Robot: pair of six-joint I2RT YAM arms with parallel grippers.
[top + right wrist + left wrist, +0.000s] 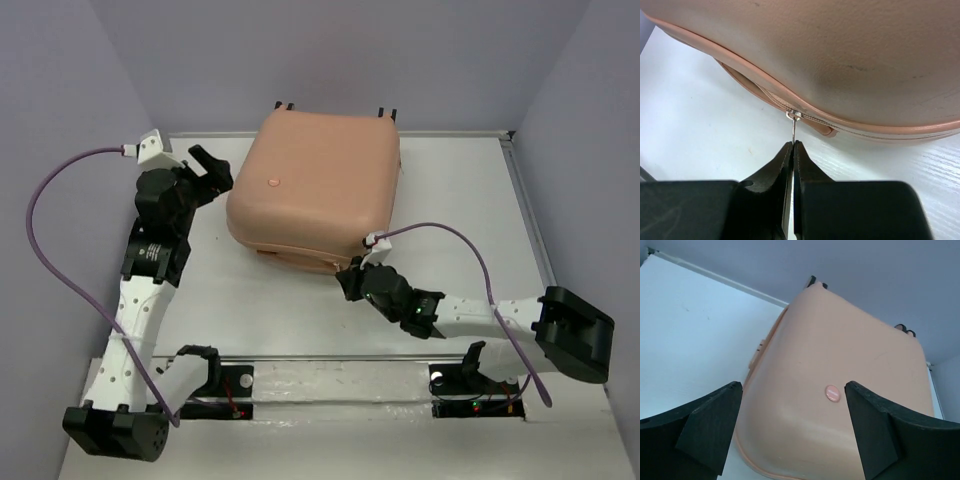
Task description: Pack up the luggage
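Note:
The peach-pink luggage (pixel 315 185) lies closed on the white table (pixel 250 300), its round dimple (pixel 272 182) facing up. It also shows in the left wrist view (pixel 840 365) and the right wrist view (pixel 850 50). My right gripper (pixel 352 277) is at its near edge, shut on the thin metal zipper pull (pixel 793 127) that hangs from the slider (pixel 795 115) on the zipper seam. My left gripper (pixel 212 170) is open and empty, just left of the shell and apart from it; its fingers (pixel 710 425) frame the shell's corner.
Grey walls close the table at the back and both sides. Small dark caster wheels (pixel 285 105) stick out at the luggage's far edge. A purple cable (pixel 470 250) loops over the right arm. The arm bases (pixel 330 385) stand at the near edge.

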